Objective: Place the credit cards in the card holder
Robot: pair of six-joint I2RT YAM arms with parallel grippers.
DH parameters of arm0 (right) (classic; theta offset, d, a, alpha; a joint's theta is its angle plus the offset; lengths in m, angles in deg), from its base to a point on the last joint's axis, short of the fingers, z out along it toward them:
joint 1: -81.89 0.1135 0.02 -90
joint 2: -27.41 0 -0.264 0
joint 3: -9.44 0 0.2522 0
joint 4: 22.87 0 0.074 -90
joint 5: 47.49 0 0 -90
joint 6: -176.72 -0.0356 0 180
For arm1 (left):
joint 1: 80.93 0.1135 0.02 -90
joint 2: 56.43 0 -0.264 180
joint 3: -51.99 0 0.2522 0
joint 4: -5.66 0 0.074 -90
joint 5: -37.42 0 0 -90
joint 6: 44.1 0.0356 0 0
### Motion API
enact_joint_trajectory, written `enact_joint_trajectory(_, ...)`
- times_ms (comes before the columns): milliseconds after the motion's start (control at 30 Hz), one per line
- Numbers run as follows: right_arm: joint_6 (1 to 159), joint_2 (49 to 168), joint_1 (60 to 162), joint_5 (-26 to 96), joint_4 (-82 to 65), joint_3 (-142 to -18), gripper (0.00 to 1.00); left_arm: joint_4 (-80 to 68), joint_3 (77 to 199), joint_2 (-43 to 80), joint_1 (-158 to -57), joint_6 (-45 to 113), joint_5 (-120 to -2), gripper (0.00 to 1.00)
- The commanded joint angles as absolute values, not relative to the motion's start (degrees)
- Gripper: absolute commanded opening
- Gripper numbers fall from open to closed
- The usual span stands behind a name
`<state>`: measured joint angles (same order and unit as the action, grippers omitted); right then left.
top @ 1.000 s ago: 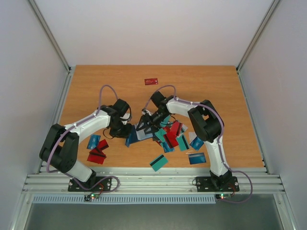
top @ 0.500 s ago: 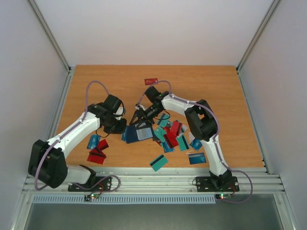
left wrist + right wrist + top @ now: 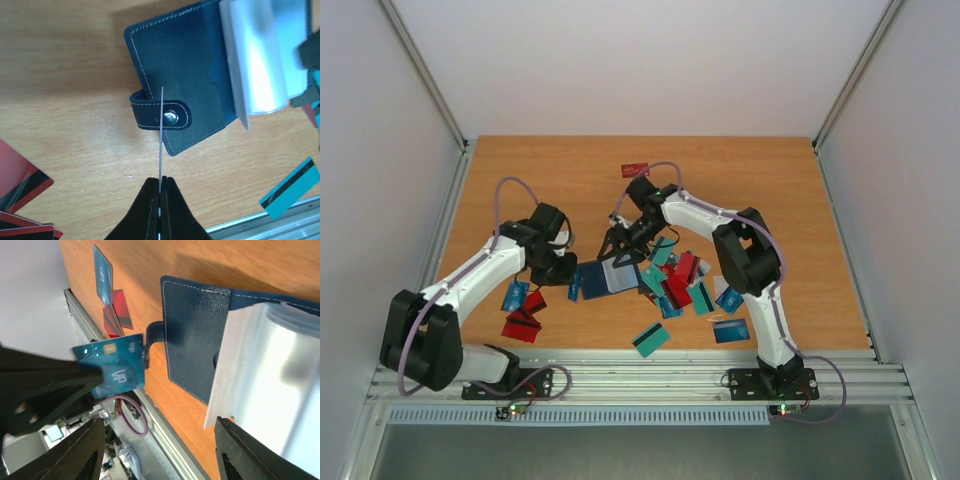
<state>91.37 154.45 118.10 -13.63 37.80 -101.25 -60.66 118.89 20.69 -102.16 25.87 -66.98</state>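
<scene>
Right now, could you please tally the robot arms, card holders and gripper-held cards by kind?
Robot arms: 2 (left arm, right arm)
Card holder: 1
Blue card pinched in the left gripper: 1
Total: 4

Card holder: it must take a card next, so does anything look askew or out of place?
The card holder lies open, its clear sleeves exposed. The left hand pinches a blue card edge-on over the clasp tab, not at the sleeves. One red card lies alone at the far side, apart from the pile.
</scene>
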Motion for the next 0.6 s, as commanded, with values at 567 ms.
enact_joint_trajectory(567,95.5,152.5,119.6,-8.0,38.9,-93.4,0.62,-56.4,116.9,26.1,-102.0,27.6,-68.9,0.00)
